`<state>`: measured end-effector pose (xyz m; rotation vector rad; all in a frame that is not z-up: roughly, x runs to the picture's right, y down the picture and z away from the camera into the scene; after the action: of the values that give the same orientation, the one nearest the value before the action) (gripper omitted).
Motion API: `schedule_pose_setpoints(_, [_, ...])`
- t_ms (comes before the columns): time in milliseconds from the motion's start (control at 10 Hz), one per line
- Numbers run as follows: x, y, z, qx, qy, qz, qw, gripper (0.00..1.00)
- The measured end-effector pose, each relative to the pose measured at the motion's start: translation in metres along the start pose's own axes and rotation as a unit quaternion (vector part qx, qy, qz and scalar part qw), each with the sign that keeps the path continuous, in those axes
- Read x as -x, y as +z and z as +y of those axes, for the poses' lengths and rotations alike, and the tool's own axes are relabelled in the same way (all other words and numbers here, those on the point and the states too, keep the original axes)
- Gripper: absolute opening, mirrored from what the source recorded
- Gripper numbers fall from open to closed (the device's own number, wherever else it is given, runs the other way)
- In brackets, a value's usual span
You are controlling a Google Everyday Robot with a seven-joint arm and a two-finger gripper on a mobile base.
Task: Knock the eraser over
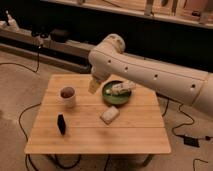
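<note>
The eraser [61,124] is a small black block standing upright near the front left of the wooden table [135,135]. My gripper [94,86] hangs at the end of the white arm [150,75], above the table's back middle, between the mug [67,96] and the green bowl [116,94]. It is well behind and to the right of the eraser, not touching it.
A white mug with dark liquid stands left of centre. A green bowl holds pale items at the back right. A flat whitish block [110,115] lies mid-table. Cables [22,125] run on the floor around the table; a dark shelf [55,42] stands behind.
</note>
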<state>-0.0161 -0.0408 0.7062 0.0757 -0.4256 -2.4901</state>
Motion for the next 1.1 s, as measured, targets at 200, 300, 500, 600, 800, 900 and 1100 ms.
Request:
schedule_pose_setpoints(200, [0.000, 0.000, 0.000, 0.000, 0.000, 0.000, 1.0000, 0.80])
schedule_pose_setpoints(300, [0.000, 0.000, 0.000, 0.000, 0.000, 0.000, 1.0000, 0.80])
schedule_pose_setpoints(500, [0.002, 0.003, -0.002, -0.003, 0.001, -0.002, 1.0000, 0.80])
schedule_pose_setpoints(600, [0.011, 0.015, -0.008, -0.011, 0.006, -0.010, 0.9999, 0.80])
schedule_pose_setpoints(800, [0.030, 0.042, -0.025, -0.030, 0.014, -0.024, 0.9992, 0.80])
schedule_pose_setpoints(900, [0.042, 0.055, -0.033, -0.041, 0.022, -0.033, 0.9984, 0.80])
schedule_pose_setpoints(1100, [0.052, 0.064, -0.037, -0.047, 0.032, -0.042, 0.9975, 0.80])
